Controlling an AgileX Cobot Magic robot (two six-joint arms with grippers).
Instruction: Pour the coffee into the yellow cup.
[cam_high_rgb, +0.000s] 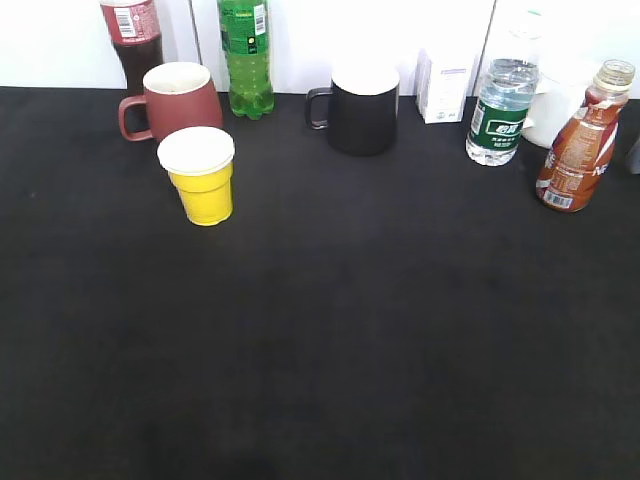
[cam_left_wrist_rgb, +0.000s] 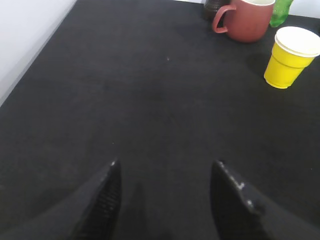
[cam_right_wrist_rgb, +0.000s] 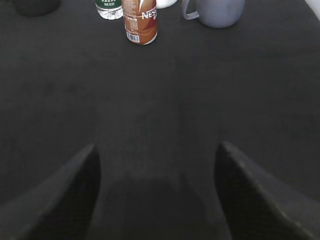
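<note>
1. Exterior view: the black counter (cam_high_rgb: 320, 350) carries a row of things at the back, and neither arm shows here at all.
2. The small tapered yellow cup (cam_high_rgb: 200, 177) with a white rim stands upright at about 10 o'clock, just in front of the maroon ceramic mug (cam_high_rgb: 175, 100).
3. Over at 2 o'clock stands the curvy brown plastic coffee bottle (cam_high_rgb: 578, 140), tan cap on, red-orange and white label facing us, well apart from the cup.
4. Between them along the back: a green soda bottle (cam_high_rgb: 246, 55), a black mug (cam_high_rgb: 358, 110) and a clear water bottle (cam_high_rgb: 500, 110) with a green label.
5. Left wrist view gives what the exterior misses: the left hand (cam_left_wrist_rgb: 165, 200), fingers spread wide with nothing between them, hovering over bare counter, the yellow cup (cam_left_wrist_rgb: 291, 57) at its 1 o'clock.
6. Right wrist view: the right hand (cam_right_wrist_rgb: 157, 195) likewise released and empty, the coffee bottle (cam_right_wrist_rgb: 140, 21) near 12 o'clock, and beside it a grey mug (cam_right_wrist_rgb: 216, 11) that the exterior view does not show.
</note>
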